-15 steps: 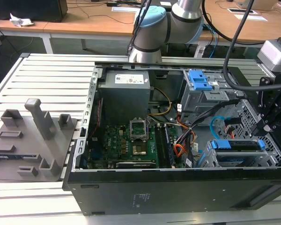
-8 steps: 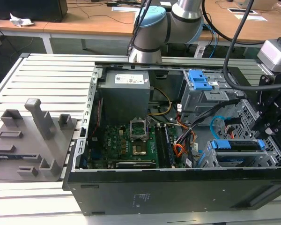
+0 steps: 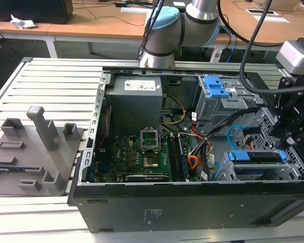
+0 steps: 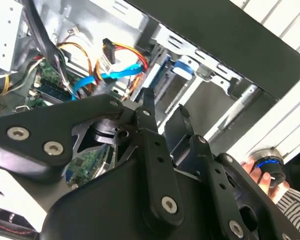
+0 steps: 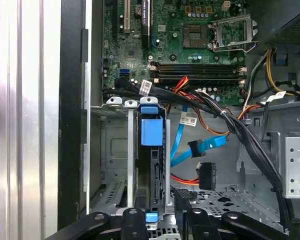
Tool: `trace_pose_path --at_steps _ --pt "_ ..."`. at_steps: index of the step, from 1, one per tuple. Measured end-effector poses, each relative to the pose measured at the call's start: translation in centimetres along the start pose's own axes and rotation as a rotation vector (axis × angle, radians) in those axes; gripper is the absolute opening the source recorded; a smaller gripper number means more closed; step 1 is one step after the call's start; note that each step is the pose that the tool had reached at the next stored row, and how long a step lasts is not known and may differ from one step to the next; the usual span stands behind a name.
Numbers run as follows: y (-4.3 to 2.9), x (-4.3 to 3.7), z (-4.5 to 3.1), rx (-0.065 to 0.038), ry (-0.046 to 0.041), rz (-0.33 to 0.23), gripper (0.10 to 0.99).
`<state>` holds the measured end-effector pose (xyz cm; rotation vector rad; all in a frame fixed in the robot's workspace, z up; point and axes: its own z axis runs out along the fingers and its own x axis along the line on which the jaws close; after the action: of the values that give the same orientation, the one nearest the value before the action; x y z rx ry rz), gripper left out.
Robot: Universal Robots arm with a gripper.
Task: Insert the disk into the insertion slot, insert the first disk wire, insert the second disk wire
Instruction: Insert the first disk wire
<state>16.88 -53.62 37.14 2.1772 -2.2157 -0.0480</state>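
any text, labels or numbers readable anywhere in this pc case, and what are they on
No text here can be quoted with confidence.
White label on the power supply: print too small to read.
White marking on the black side panel: too small to read.
White tags on the black cables: blurred.
Lettering on the motherboard: too small to read.

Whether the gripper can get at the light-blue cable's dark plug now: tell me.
Probably yes: the plug hangs free beside the disk, near the gripper; a black wire bundle runs close.
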Motion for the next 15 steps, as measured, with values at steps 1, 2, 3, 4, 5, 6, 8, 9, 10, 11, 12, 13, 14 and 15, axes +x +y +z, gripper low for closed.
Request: trace_pose_path --at_steps 1,2,3,4,5,6,8,9,10,11,12,13,14,15 --pt "0.01 -0.30 0.00 0.000 0.0000 0.000 0.361" --pt "0.02 -0.84 -0.01 0.000 0.0001 0.000 0.361" --pt "0.03 -1.48 0.00 0.000 0.0001 0.000 0.361" --pt "0.04 -1.97 -0.01 0.000 0.0004 0.000 0.361" --pt "0.04 -2.24 -0.01 0.000 0.0004 0.000 0.361" --pt "0.05 -2.50 0.00 0.000 0.0004 0.000 0.361" --pt "0.06 -3.16 -0.01 0.000 0.0010 0.000 0.361" --pt "0.06 -3.39 -0.01 0.000 0.0011 0.000 0.361" --pt "0.07 -3.64 -0.01 0.000 0.0011 0.000 0.361" --pt "0.07 -3.81 -0.01 0.000 0.0013 0.000 0.361" --pt "0.08 -4.05 -0.02 0.000 0.0017 0.000 0.361" --pt "0.08 -4.32 -0.02 0.000 0.0018 0.000 0.361" --pt "0.08 -4.48 -0.02 0.000 0.0019 0.000 0.361" --pt "0.09 -4.64 -0.02 0.000 0.0021 0.000 0.361"
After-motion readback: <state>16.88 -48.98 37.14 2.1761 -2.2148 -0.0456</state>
